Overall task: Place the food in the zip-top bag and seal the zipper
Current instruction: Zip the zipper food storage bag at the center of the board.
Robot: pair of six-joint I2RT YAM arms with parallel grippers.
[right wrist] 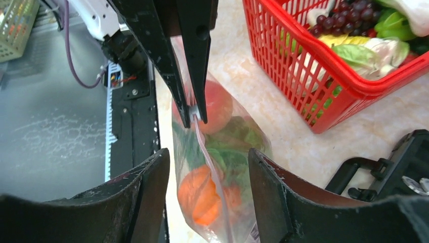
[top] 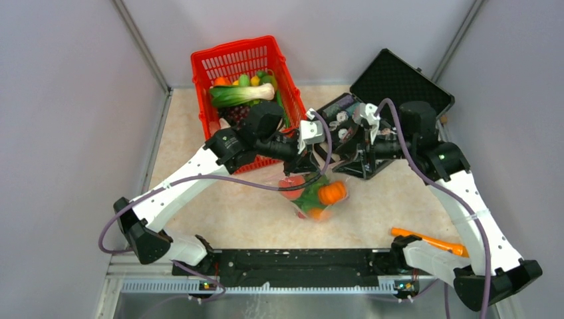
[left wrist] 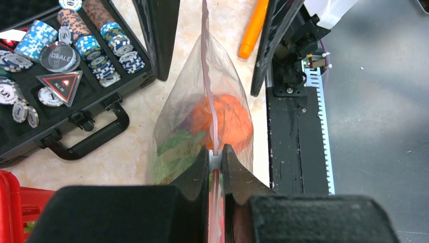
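The clear zip-top bag [top: 314, 197] hangs above the table between both arms, holding an orange pumpkin [top: 332, 193], green lettuce [left wrist: 175, 150] and a red tomato-like ball [right wrist: 217, 105]. My left gripper [left wrist: 216, 158] is shut on the zipper [left wrist: 205, 66] at its small white slider, with the strip running straight away from the jaws. My right gripper [right wrist: 207, 174] is open; its fingers [right wrist: 152, 195] stand either side of the bag's top edge without touching it. In the top view the left gripper [top: 310, 161] and right gripper [top: 337, 163] face each other over the bag.
A red lattice basket [top: 203, 73] with more toy produce stands at the back left. An open black case [top: 399, 80] of poker chips lies at the back right. An orange plastic tube rests near the right arm's base. The black base rail [top: 292, 262] runs along the front edge.
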